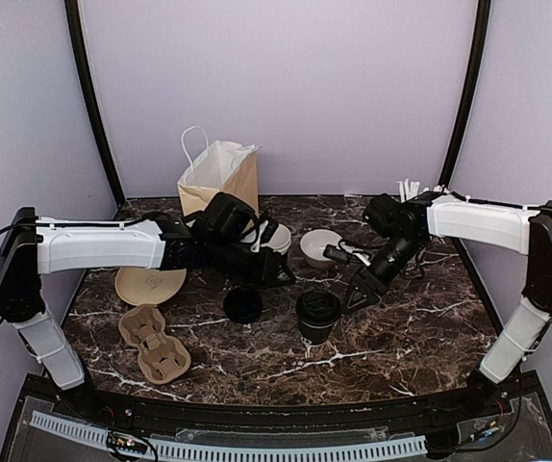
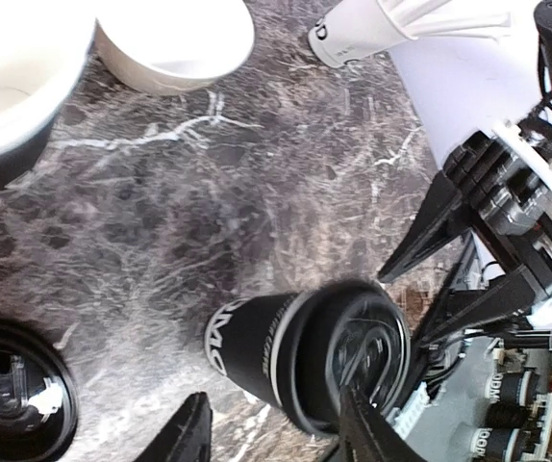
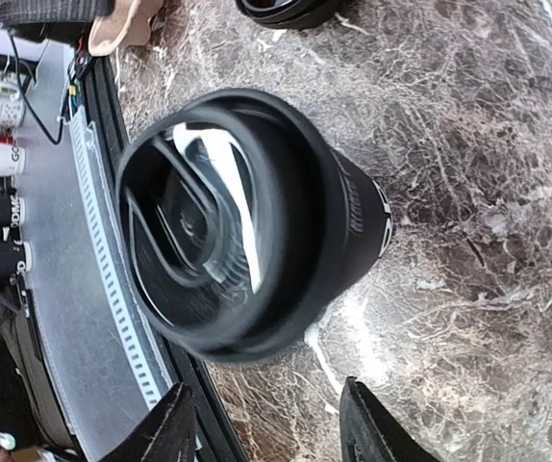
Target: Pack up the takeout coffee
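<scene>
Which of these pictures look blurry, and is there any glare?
Right wrist view: the lidded cup is smeared, its rim doubled, with white glare on the lid. Left wrist view: that cup's lid end is blurred, the marble table sharper. Top view: crisp, evenly lit.

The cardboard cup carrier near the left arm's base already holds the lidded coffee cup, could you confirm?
Not quite: the cardboard cup carrier is empty. The lidded coffee cup stands on the table to its right, as the top external view shows.
</scene>
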Robot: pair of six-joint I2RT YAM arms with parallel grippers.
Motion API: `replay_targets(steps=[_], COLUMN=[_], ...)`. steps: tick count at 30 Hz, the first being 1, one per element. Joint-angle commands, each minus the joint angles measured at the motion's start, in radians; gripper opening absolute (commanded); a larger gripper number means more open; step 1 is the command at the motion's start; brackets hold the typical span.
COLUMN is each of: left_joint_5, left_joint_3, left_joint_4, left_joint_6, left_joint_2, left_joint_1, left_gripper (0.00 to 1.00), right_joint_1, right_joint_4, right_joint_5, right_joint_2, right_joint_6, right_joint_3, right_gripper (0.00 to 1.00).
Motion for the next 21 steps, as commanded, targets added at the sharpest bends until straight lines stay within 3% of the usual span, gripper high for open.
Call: replay_targets(steps=[1,8,21], left_joint_5=[0.067,0.089,0.192], left_joint_3=[-0.05,-0.104,-0.169], left_joint_4=[0.088,0.101,0.226], left_joint_6=[-0.057,-0.127,-0.223], left_joint_2=[0.007,0.004,0.026], left_joint_1=[-0.001,-0.002,-0.003], left_gripper=[0.45,0.42,0.43], right_joint_1=[-0.022,-0.064,-0.074], right_joint_4=[0.021,0.031,0.017], right_joint_5=[-0.034,-0.084,-0.157], right_joint_2=[0.009,0.024,0.085], right_joint_6=[0.012,0.025,0.007], right_joint_3=[0.006,0.008,0.034], right_gripper=[0.48,0.42,0.47])
